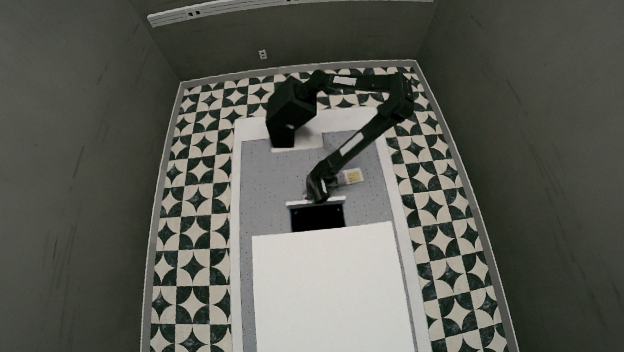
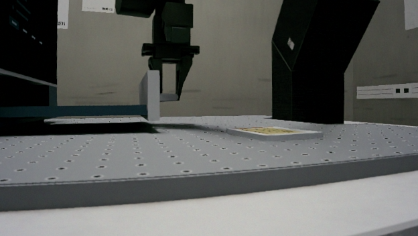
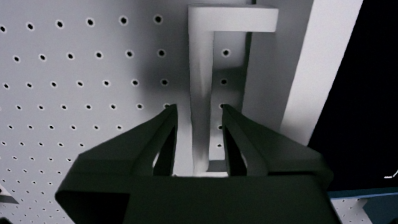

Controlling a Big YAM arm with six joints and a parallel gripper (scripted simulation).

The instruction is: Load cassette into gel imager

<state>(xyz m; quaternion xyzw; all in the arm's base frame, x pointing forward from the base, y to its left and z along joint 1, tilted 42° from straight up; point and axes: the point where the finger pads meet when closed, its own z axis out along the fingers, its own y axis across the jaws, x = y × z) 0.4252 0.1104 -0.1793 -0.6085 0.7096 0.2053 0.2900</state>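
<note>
The cassette FINISHED (image 1: 354, 176) (image 2: 274, 131), a flat white-rimmed plate with a yellow face, lies on the perforated board, away from the drawer. The imager IM (image 1: 325, 290) (image 2: 27, 50) stands upright with its drawer pulled out. The drawer's black glass (image 1: 320, 218) (image 3: 370, 100) bears no cassette in its visible part; small corner marks show on it. The drawer's pale front panel (image 2: 153, 95) (image 3: 320, 70) carries a bar handle (image 2: 164, 97) (image 3: 201, 65). My gripper (image 2: 170, 94) (image 3: 200, 112) is open, with one finger on each side of the handle bar and a gap visible beside each.
My arm's tall black angular base (image 1: 292, 107) (image 2: 308, 90) stands at the board's far end, beyond the cassette. The perforated board (image 1: 265, 185) (image 2: 201, 177) carries the imager and cassette. My arm reaches over the board near the cassette.
</note>
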